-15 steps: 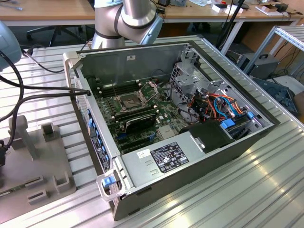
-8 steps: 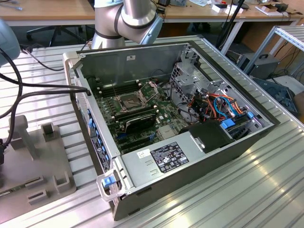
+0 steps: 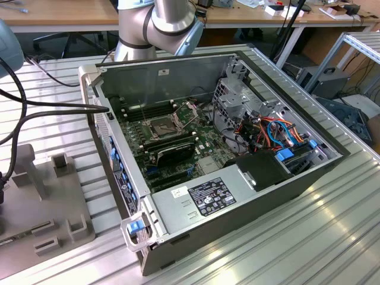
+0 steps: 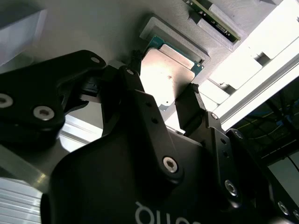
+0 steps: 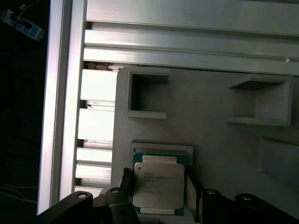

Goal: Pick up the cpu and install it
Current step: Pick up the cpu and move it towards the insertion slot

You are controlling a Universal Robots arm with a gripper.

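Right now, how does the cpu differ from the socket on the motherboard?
The cpu has a pale metal top; the socket looks dark. The cpu lies in a grey fixture outside the case, at the gripper; the socket sits inside the open case. Both are square.

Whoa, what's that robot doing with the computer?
The robot arm is going for a cpu. Its gripper is down right around the cpu, which lies flat in a pocket of the grey holder. Beside the holder, the computer case stands open. The socket inside it looks empty, so the cpu is not installed yet.
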